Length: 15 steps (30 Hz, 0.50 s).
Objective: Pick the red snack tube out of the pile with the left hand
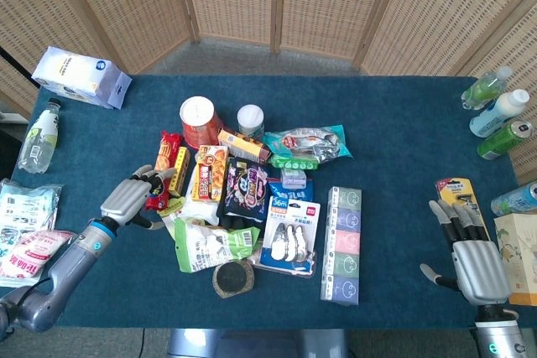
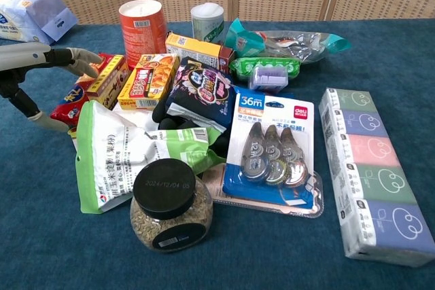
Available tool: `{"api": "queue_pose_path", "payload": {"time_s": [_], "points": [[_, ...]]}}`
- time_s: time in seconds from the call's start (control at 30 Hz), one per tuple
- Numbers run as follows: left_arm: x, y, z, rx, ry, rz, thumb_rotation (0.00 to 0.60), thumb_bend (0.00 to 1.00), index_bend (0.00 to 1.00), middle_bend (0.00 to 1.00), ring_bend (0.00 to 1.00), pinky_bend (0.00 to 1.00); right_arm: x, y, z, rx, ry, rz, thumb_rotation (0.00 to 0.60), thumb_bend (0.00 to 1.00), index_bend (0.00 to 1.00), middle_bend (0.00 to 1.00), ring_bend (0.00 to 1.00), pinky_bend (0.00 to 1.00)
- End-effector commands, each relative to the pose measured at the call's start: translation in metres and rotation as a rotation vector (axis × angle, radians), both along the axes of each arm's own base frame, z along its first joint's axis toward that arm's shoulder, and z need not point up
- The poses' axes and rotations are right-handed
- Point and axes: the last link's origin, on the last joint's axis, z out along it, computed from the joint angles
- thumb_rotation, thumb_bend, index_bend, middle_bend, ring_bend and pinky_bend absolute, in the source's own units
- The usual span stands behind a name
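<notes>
The red snack tube [image 1: 200,121] stands upright with a white lid at the back left of the pile, also seen in the chest view [image 2: 143,26]. My left hand [image 1: 127,200] lies at the pile's left edge, well in front of and left of the tube. Its fingers are apart and reach over a red snack packet [image 1: 159,184] and a yellow box [image 2: 107,76]; it holds nothing. In the chest view the left hand [image 2: 41,59] enters from the left edge. My right hand [image 1: 470,253] is held open above the table's front right, far from the pile.
Boxes, pouches, a dark-lidded jar [image 1: 232,278] and a tissue multipack [image 1: 344,243] make up the pile. A water bottle [image 1: 39,136] and a tissue pack [image 1: 81,75] lie far left. Bottles [image 1: 499,111] stand at the right edge.
</notes>
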Motion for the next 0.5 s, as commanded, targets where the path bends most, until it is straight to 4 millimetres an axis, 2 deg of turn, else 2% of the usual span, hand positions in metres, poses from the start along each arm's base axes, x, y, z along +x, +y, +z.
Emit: {"api": "queue_pose_path", "payload": {"time_s": [0.03, 0.27, 0.5], "points": [[0.001, -0.009, 0.003, -0.032, -0.019, -0.003, 0.6, 0.17, 0.08, 0.19, 0.17, 0.0, 0.001, 0.0, -0.001, 0.002, -0.002, 0.001, 0.6, 0.16, 0.03, 0.0, 0.0, 0.0], [0.007, -0.029, 0.005, -0.115, -0.068, -0.009, 0.6, 0.17, 0.08, 0.18, 0.17, 0.0, 0.001, 0.002, 0.0, 0.0, -0.002, 0.001, 0.6, 0.16, 0.03, 0.0, 0.0, 0.0], [0.006, -0.034, -0.002, -0.163, -0.066, -0.004, 0.6, 0.17, 0.07, 0.18, 0.17, 0.0, -0.001, 0.005, 0.003, -0.01, -0.004, -0.006, 0.6, 0.16, 0.03, 0.0, 0.0, 0.0]]}}
